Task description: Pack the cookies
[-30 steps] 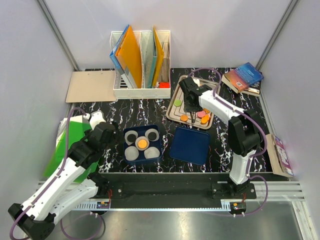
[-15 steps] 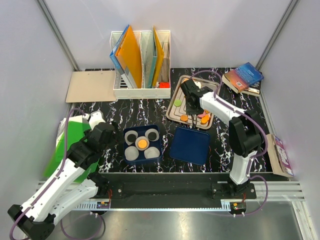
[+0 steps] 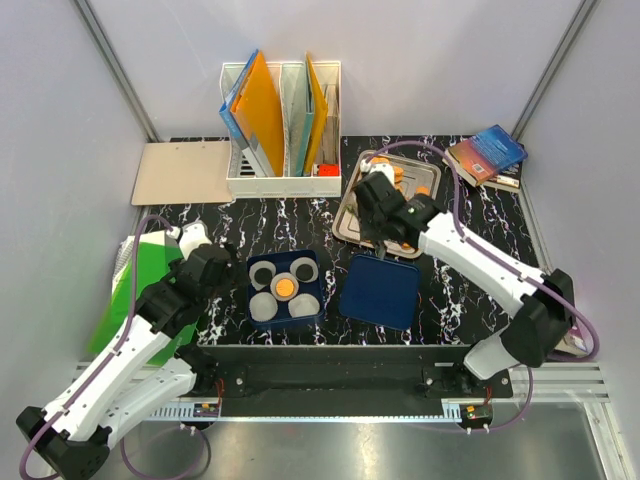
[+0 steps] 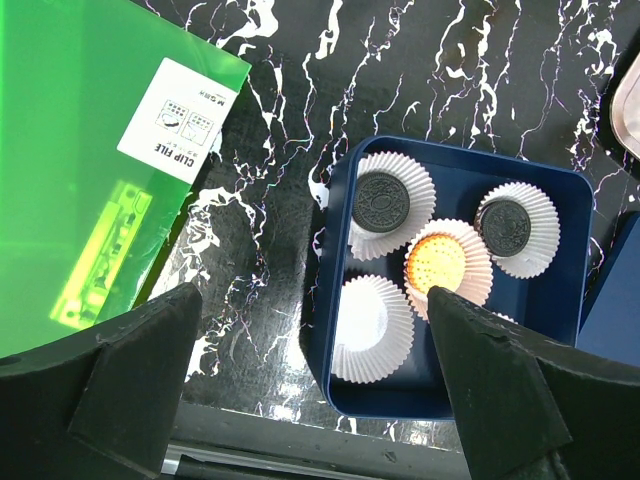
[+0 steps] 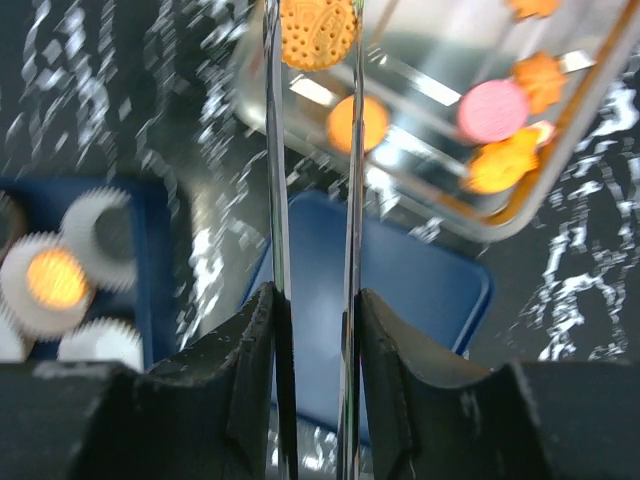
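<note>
My right gripper is shut on thin metal tongs. Their tips pinch a round orange cookie, held above the near edge of the silver tray. More orange cookies and a pink one lie in the tray. The blue box holds white paper cups: two with black cookies, one with an orange cookie, two empty. My left gripper hangs open over the box's left rim, holding nothing.
A blue lid lies right of the box. A green folder lies at the left. At the back stand a white file organizer, a clipboard and books.
The right arm has stretched out and drawn the tongs up off the tray toward the near side, an orange cookie now pinched in their tips. The left arm has not moved.
</note>
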